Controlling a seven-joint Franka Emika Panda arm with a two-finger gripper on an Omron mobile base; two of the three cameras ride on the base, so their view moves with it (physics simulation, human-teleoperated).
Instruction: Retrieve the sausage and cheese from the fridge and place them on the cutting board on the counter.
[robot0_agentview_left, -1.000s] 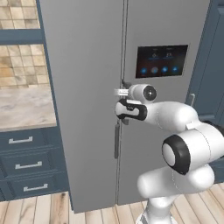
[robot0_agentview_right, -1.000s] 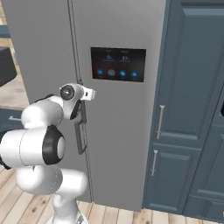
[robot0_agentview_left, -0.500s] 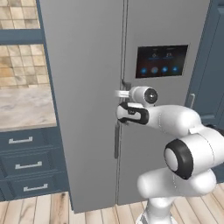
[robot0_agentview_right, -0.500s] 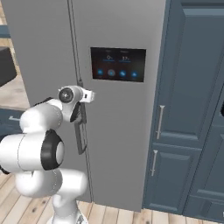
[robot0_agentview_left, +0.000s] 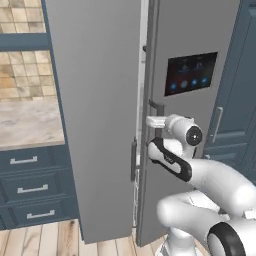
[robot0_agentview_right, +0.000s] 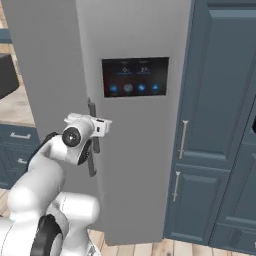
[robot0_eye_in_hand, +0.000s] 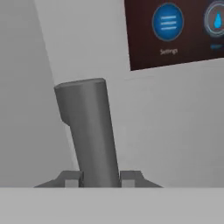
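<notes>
Since the fridge (robot0_agentview_left: 100, 115) is barely ajar, sausage and cheese inside stay hidden from us. We have the gripper (robot0_eye_in_hand: 99, 177) clenched on the right door's handle (robot0_eye_in_hand: 89, 131), near that door's left edge. If our pull departs from the hinge arc, the fingers may slip off.

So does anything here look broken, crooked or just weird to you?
Nothing looks damaged or spilled. The end effector is shut on the dark handle of the fridge. In the left base view a narrow gap shows between the two doors.
</notes>
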